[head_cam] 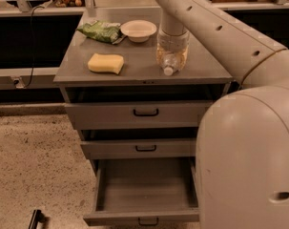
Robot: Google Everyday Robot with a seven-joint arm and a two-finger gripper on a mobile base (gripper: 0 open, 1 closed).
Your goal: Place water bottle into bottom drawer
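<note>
Three grey drawers sit stacked in the metal cabinet, and the bottom drawer [146, 187], the deepest, is pulled well out with its bare floor showing and a small black handle on its front edge. The two shallower drawers above it, the top drawer [110, 114] and the middle drawer [115, 149], are partly open. The water bottle [169, 65] lies on its side on the cabinet top [134, 70], near the right front corner. It is small, clear and crinkled, and its white cap [168, 71] points toward the front edge. The gripper [171, 52] hangs from the pale arm [206, 23] at a slight tilt over the bottle, low enough to cover its rear half. Whether the gripper is clamped on the bottle or loose around it cannot be told. A yellow sponge [106, 63] lies well to the bottle's left. A white bowl [138, 30] and a green bag [100, 31] sit side by side further back. The robot's rounded body [249, 161] fills the right foreground.
</note>
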